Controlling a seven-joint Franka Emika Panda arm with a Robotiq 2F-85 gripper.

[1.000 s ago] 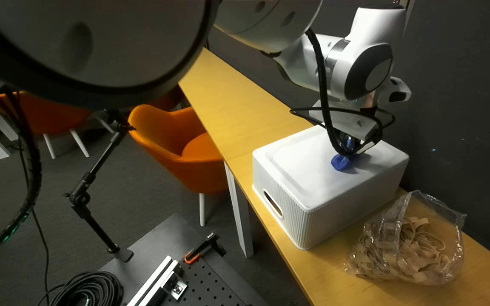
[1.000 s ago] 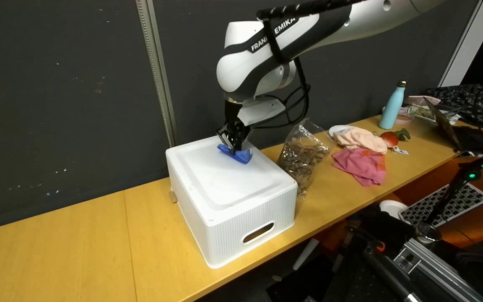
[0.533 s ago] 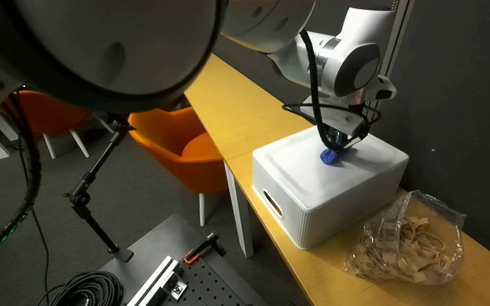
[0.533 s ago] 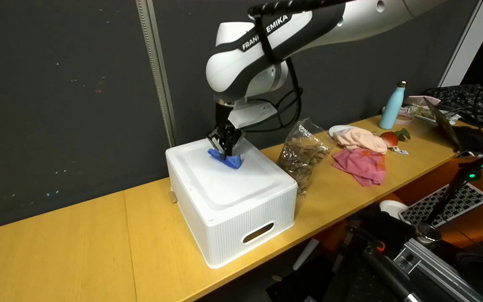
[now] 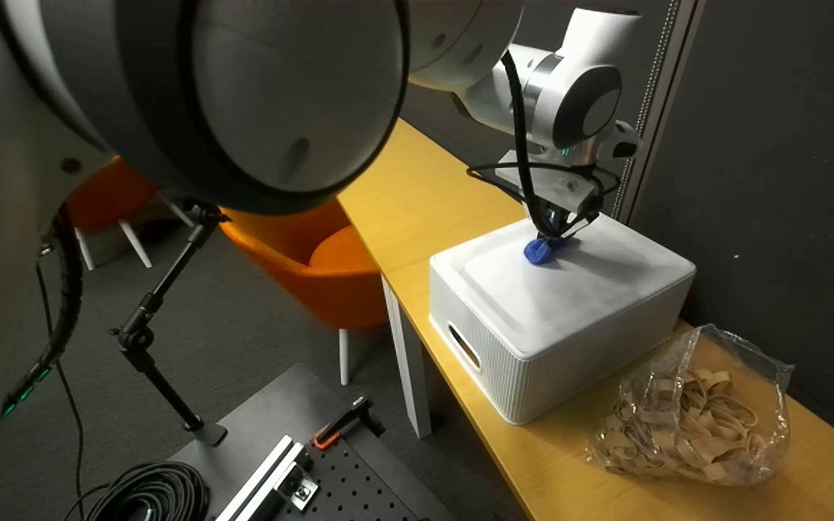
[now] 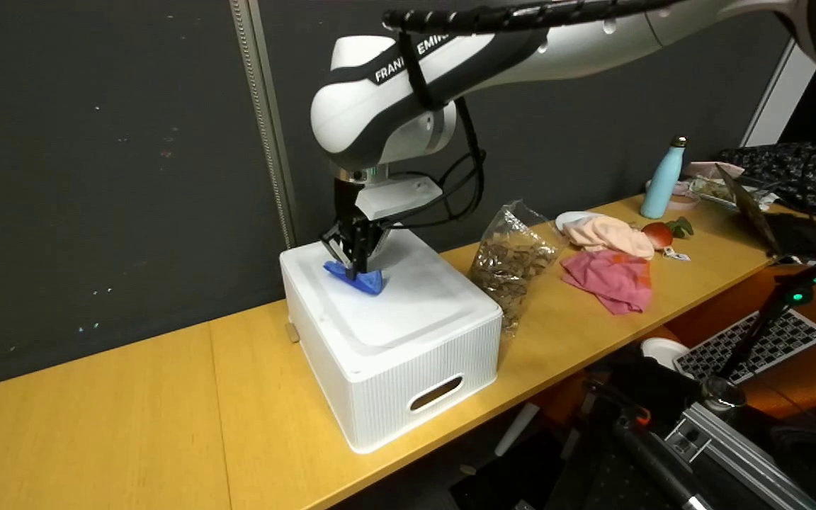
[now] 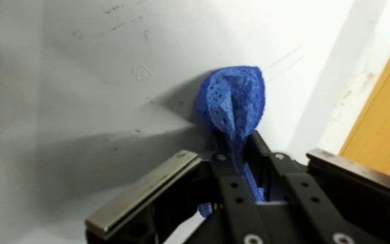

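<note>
Over white box [image 6: 408, 312], end effector [image 7: 238, 144] clamped on blue sponge [image 7: 233, 98]; pinched middle partly hidden between fingers [image 7: 260, 145].

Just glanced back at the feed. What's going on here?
The robot's black two-finger gripper is shut on a pinched blue porous sponge, against or just above the top of a white ribbed plastic box. The box sits on a yellow wooden table, with a clear plastic bag of tan strips beside it. Small dark marks show on the box top in the wrist view.
</note>
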